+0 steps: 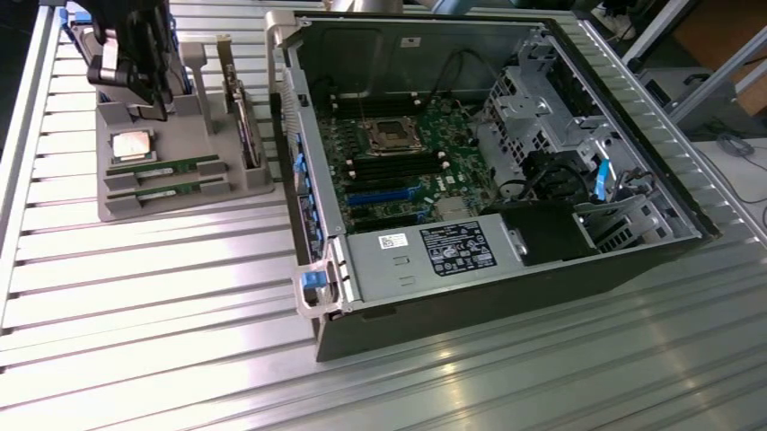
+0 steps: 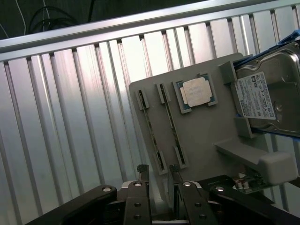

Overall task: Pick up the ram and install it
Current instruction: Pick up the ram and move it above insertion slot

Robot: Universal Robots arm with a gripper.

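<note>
My gripper [image 2: 158,171] hangs open, holding nothing, over the grey holder [image 2: 206,136]. Both ram sticks [image 2: 151,131] lie in its slots, beside the silver chip [image 2: 196,91] and the hard drive [image 2: 269,93]

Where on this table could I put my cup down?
The table is bare in front of the grey holder, at the exterior view's lower left, and near the computer case at lower right. The gap between holder and case is tight; the holder is crowded.
</note>
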